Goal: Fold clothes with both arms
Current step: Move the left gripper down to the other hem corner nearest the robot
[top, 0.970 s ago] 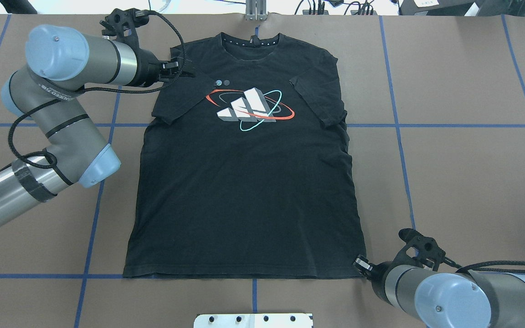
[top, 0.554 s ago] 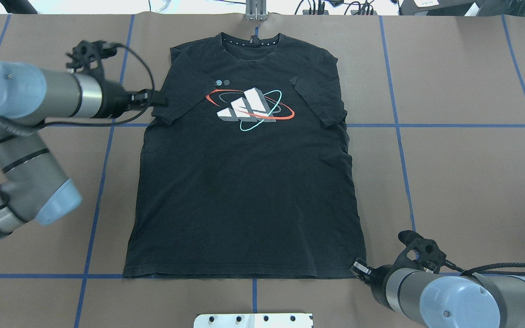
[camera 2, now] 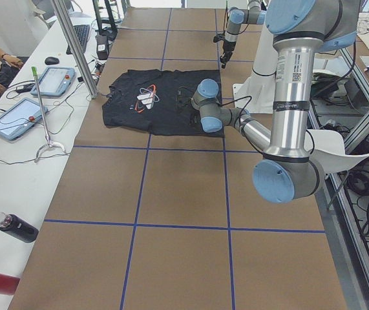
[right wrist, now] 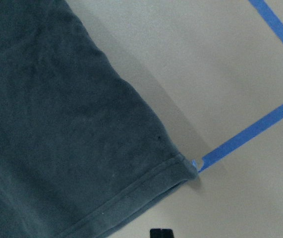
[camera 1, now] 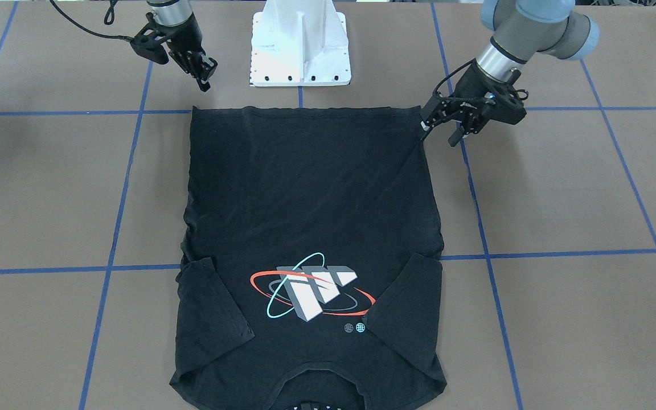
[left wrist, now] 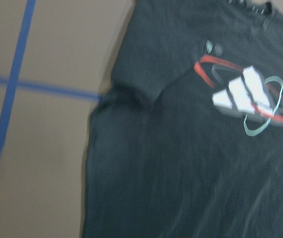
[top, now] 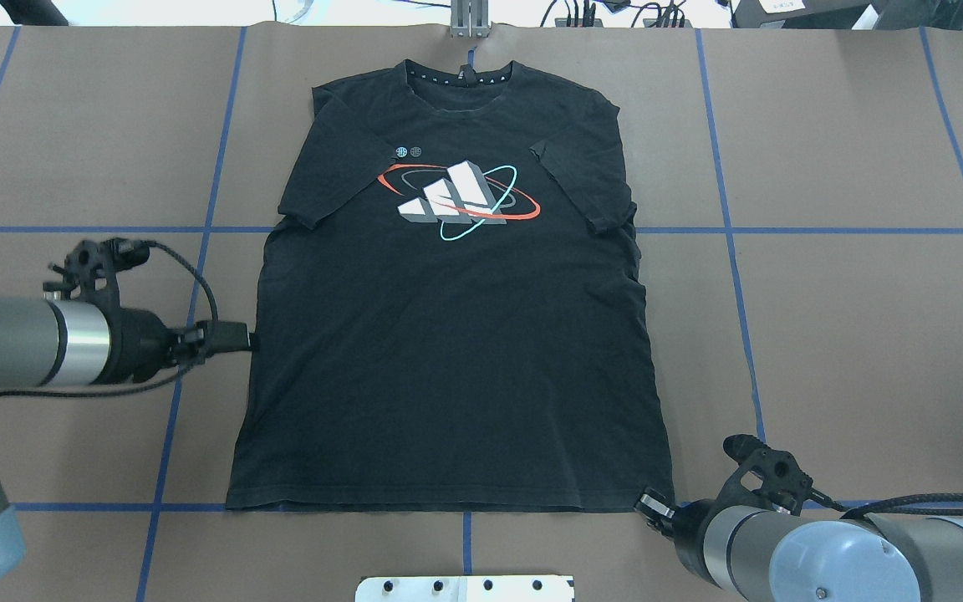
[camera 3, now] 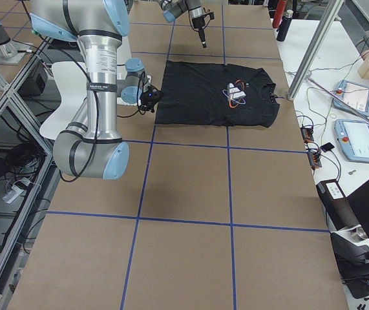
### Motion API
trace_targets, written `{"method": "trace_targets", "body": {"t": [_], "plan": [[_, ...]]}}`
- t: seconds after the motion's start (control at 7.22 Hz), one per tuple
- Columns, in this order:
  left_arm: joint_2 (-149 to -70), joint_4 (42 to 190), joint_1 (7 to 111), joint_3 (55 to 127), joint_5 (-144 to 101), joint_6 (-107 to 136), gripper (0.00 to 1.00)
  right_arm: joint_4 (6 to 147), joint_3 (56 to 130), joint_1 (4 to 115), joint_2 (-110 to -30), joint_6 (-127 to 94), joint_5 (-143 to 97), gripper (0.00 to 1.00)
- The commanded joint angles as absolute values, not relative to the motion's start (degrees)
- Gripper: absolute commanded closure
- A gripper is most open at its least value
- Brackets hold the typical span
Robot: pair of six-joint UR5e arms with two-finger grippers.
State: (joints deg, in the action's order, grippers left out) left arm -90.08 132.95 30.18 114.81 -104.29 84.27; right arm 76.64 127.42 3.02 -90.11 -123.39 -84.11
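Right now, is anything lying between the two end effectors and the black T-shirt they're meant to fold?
Nothing visible. The T-shirt lies flat on the brown table. The left end effector is close by the shirt's edge, the right end effector near a hem corner, and no object shows in either gap.

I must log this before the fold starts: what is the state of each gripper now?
Left gripper: open, holding nothing, beside the shirt.
Right gripper: closed; it holds nothing.
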Motion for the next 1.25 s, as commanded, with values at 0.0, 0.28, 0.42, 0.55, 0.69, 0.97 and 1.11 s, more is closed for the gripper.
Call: {"method": "trace_targets", "body": {"t": [0.0, 0.28, 0.42, 0.55, 0.69, 0.97, 1.11], "plan": [[-88.8, 132.9, 23.4, 115.6, -98.5, 91.6, 0.05, 76.7, 125.9, 3.0, -90.1, -123.5, -82.5, 0.28], [-88.8, 132.9, 23.3, 115.7, -98.4, 91.8, 0.05, 76.7, 124.1, 2.9, -90.2, -123.5, -79.1, 0.17], [-88.8, 132.9, 23.3, 115.8, -98.4, 91.8, 0.05, 76.7, 123.6, 2.9, -90.5, -123.5, -78.0, 0.15], [-88.8, 132.8, 23.2, 115.8, -98.4, 91.8, 0.05, 76.7, 122.2, 2.8, -90.4, -123.5, -77.8, 0.15], [-88.8, 132.9, 23.2, 115.8, -98.4, 91.8, 0.05, 76.7, 121.7, 2.8, -90.4, -123.5, -77.7, 0.15], [-88.8, 132.9, 22.9, 115.7, -98.3, 91.8, 0.05, 76.7, 121.5, 2.6, -90.4, -123.5, -77.6, 0.17], [-88.8, 132.9, 22.9, 115.7, -98.3, 91.8, 0.05, 76.8, 120.9, 2.5, -89.8, -123.5, -77.6, 0.19]]}}
